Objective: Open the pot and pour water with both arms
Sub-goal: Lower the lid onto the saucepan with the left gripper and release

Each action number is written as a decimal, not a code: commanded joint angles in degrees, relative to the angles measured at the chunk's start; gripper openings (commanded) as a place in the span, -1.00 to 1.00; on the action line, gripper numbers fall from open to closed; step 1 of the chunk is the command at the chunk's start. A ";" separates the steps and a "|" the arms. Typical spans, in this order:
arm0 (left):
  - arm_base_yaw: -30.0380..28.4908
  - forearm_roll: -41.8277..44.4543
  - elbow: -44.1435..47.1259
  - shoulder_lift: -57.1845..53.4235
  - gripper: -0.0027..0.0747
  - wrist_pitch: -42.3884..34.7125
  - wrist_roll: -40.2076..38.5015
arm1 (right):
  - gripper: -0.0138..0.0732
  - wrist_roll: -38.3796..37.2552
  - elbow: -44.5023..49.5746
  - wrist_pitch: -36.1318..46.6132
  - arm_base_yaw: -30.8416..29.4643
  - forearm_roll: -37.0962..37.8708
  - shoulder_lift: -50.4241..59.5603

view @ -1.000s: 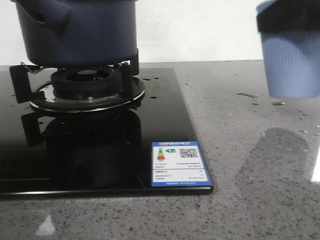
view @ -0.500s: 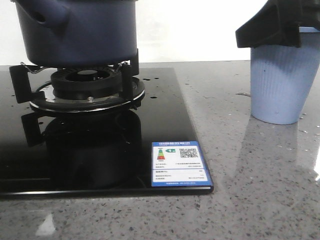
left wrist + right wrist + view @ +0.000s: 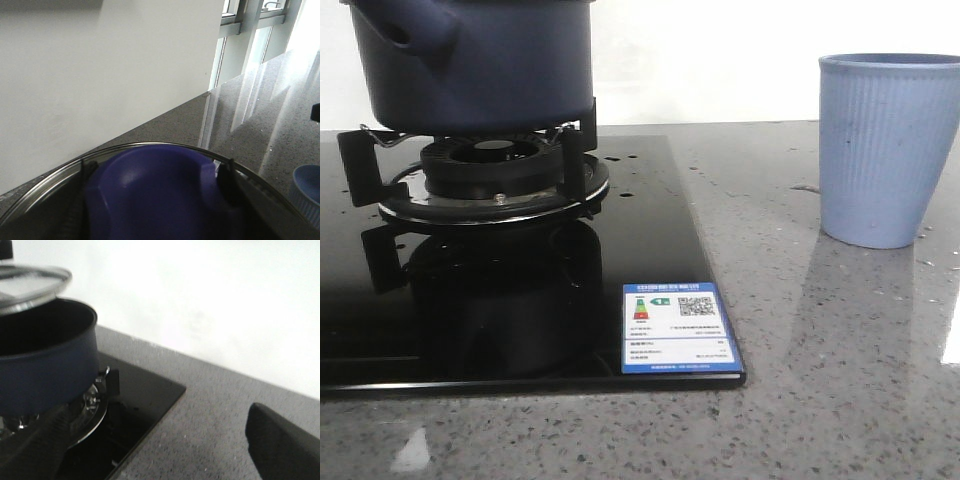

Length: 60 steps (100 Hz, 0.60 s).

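Observation:
The dark navy pot (image 3: 470, 60) stands on the burner (image 3: 490, 175) at the far left. In the right wrist view the pot (image 3: 45, 370) is open, and the glass lid (image 3: 30, 285) hangs tilted above its rim. My left gripper (image 3: 154, 190) is shut on the lid's blue knob (image 3: 160, 200), with the lid's metal rim (image 3: 50, 175) around it. The light blue ribbed cup (image 3: 888, 150) stands upright on the counter at the right. My right gripper (image 3: 160, 450) is open and empty over the counter, right of the stove. Neither gripper shows in the front view.
The black glass hob (image 3: 650, 220) covers the left half of the grey speckled counter (image 3: 840, 350), with a blue and white label (image 3: 678, 328) at its front right corner. Water drops lie on the counter near the cup. A white wall stands behind.
The right gripper lowered the cup onto the counter at the right, let it go and moved out of the front view. The pot has not moved.

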State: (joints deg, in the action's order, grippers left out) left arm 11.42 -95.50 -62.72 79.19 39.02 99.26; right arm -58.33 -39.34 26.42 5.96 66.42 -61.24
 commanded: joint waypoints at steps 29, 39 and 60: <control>0.43 -1.62 -2.40 0.28 -0.20 -0.35 0.10 | -0.84 -1.89 -2.31 4.59 -0.25 -0.07 12.60; 0.43 -1.22 -2.40 0.83 -0.20 -2.75 0.10 | -0.84 -3.02 -2.31 5.16 -0.25 0.10 15.94; 0.43 -1.22 -2.40 2.88 -0.20 -2.94 0.10 | -0.84 -3.61 -2.31 5.16 -0.25 0.20 21.34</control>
State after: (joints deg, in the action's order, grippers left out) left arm 11.42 -93.18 -62.72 83.45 34.66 99.35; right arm -61.58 -39.73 29.95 5.96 68.06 -41.74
